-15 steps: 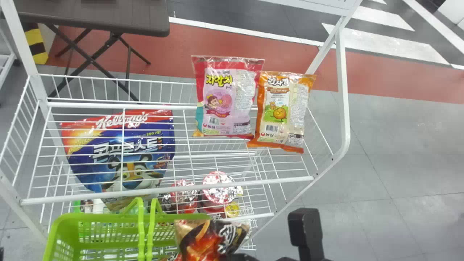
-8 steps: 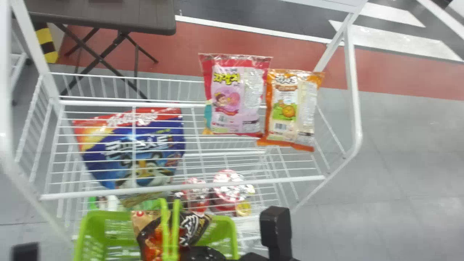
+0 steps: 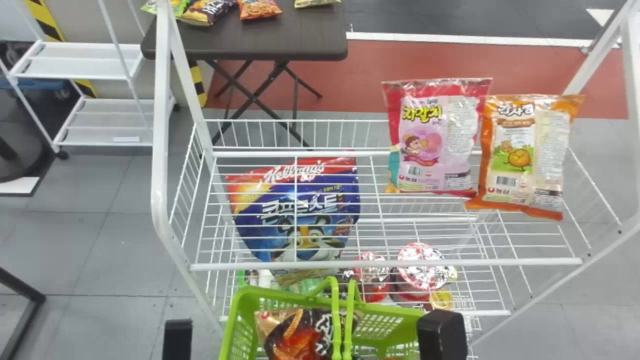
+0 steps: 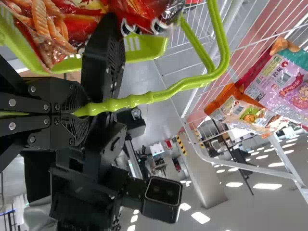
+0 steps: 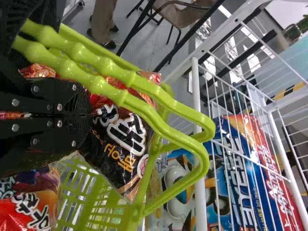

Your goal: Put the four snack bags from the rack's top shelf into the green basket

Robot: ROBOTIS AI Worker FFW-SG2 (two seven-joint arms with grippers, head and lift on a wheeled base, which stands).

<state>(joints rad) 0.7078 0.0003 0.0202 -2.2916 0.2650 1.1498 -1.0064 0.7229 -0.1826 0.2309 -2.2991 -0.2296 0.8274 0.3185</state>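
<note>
While the handle (image 4: 144, 99) of the green basket (image 3: 382, 310) is gripped by the left end effector (image 4: 79, 113), the black snack bag (image 5: 122, 139) inside, pinched by the right end effector (image 5: 89, 114), should be released low, clear of the handle; at one o'clock, the pink bag (image 3: 437, 142) and orange bag (image 3: 525, 155) are left shelved.

Raised handles (image 3: 336, 322) bar the green basket (image 3: 392, 310) midway; free room lies inside, right of them.

basket (image 3: 395, 311): before rack (image 3: 380, 262)
packet (image 5: 36, 211): in basket
snack bags (image 3: 435, 140): rack, right
cereal bag (image 3: 300, 215): rack, left
table (image 3: 250, 42): behind rack
</note>
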